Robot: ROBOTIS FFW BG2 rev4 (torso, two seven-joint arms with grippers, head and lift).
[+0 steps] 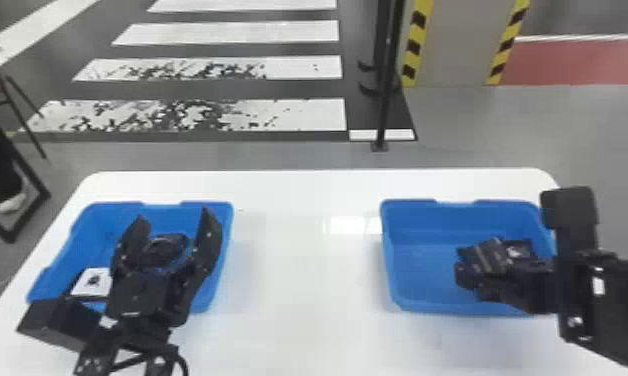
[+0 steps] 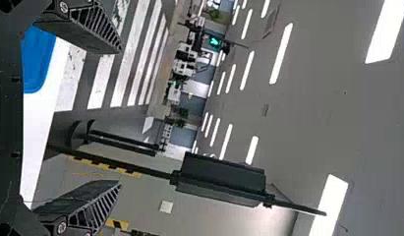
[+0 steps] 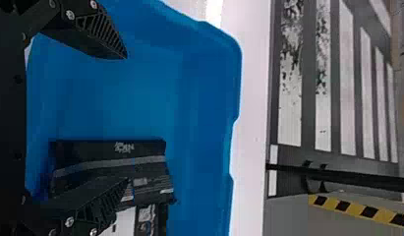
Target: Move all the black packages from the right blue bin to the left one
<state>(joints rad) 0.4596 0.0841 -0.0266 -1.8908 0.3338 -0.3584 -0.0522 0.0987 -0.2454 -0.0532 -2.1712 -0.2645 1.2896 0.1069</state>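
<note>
My left gripper (image 1: 172,216) is open above the left blue bin (image 1: 225,225); its fingers are empty, and a white package (image 1: 92,281) lies beside the arm. In the left wrist view, the left gripper (image 2: 119,116) has nothing between its fingers. At the right blue bin (image 1: 388,250), my right gripper (image 1: 523,285) is low over the packages (image 1: 483,255). The right wrist view shows the right gripper (image 3: 125,118) open, one finger overlapping a black package (image 3: 108,151); a white item (image 3: 125,222) lies beside it, partly hidden.
White table (image 1: 303,280) lies between the two bins. Beyond its far edge a dark pole (image 1: 385,100) stands on the floor, near a yellow-and-black striped post (image 1: 413,47). Bin walls rise below the right gripper.
</note>
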